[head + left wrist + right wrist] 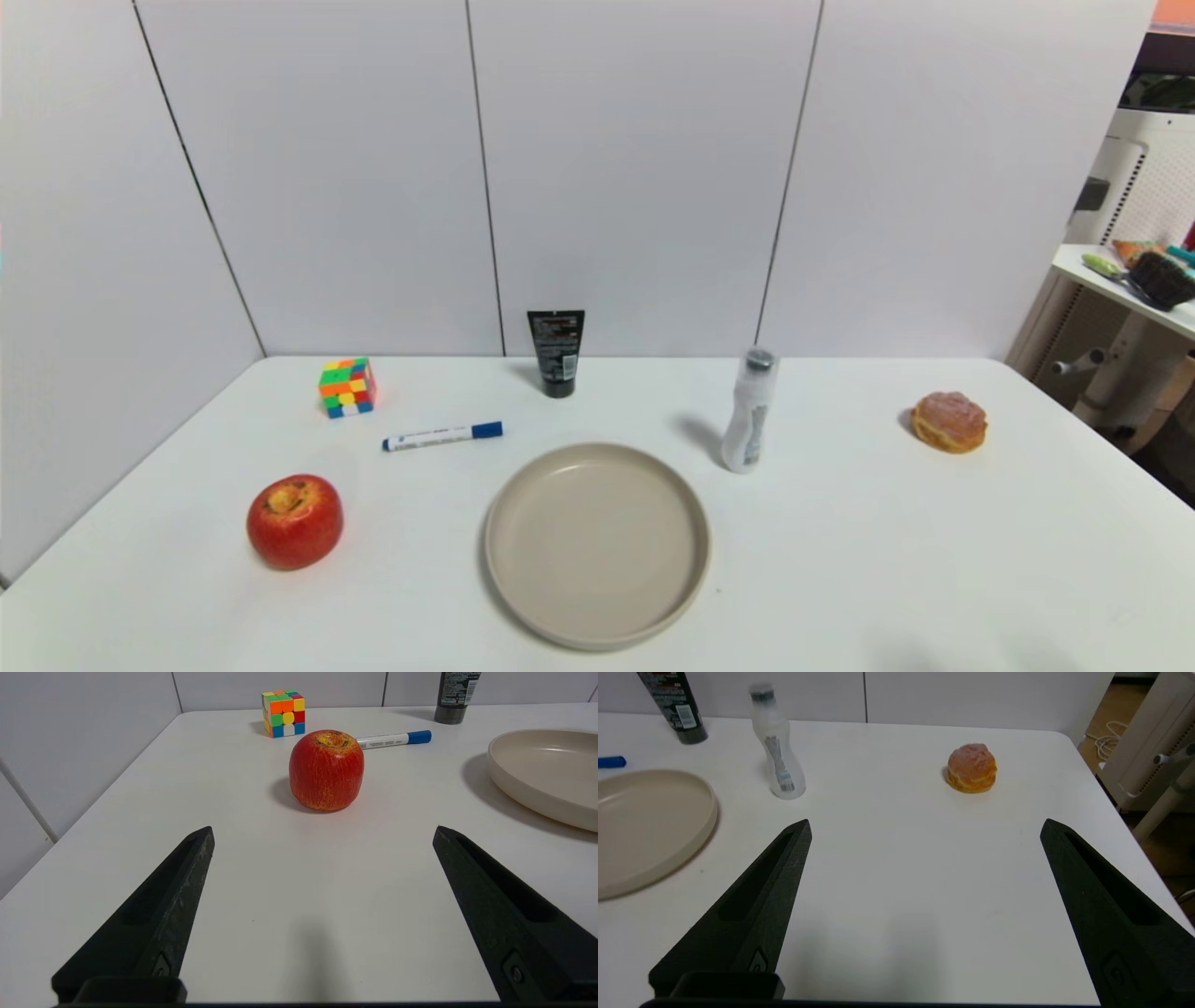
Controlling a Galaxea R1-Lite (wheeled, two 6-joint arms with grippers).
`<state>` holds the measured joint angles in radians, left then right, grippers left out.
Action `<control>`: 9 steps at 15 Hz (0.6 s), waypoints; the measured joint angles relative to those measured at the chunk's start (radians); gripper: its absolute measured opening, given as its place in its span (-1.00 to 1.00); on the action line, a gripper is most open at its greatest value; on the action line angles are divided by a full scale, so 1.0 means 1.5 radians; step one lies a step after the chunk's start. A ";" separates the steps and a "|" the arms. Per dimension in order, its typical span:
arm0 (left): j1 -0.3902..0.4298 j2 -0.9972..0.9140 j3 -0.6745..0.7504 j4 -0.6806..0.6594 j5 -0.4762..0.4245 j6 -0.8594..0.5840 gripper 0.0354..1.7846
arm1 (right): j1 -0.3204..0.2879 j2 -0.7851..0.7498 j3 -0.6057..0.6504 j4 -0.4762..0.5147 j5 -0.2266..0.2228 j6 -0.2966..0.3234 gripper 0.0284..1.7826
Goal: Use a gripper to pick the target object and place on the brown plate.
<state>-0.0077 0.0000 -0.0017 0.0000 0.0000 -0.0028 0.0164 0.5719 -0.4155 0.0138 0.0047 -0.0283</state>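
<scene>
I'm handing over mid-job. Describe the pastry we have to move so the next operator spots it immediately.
Start at the big beige plate in the middle of the white table, then look toward the robot's right, past the upright clear bottle. Alone near the right edge sits the bun. It is the only golden-brown, sugar-dusted round thing; the other round thing, the apple, is red and far left.

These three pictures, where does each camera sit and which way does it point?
Head view: high on the robot, looking down at the round beige plate; no arm shows.
Left wrist view: low behind the open left end effector, facing the red apple.
Right wrist view: low behind the open right end effector, facing the golden-brown sugar-dusted bun.
Both wrist views share the plate, blue-capped white marker and black tube.
</scene>
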 joint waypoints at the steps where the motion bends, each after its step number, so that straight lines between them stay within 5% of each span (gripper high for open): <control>1: 0.000 0.000 0.000 0.000 0.000 0.000 0.89 | 0.000 0.074 -0.067 0.014 0.000 0.007 0.90; 9: 0.000 0.000 0.000 0.000 0.000 0.000 0.89 | -0.063 0.661 -0.516 0.176 0.001 0.037 0.90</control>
<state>-0.0077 0.0000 -0.0013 0.0000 0.0000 -0.0028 -0.0779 1.5640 -1.1891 0.2774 0.0066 0.0279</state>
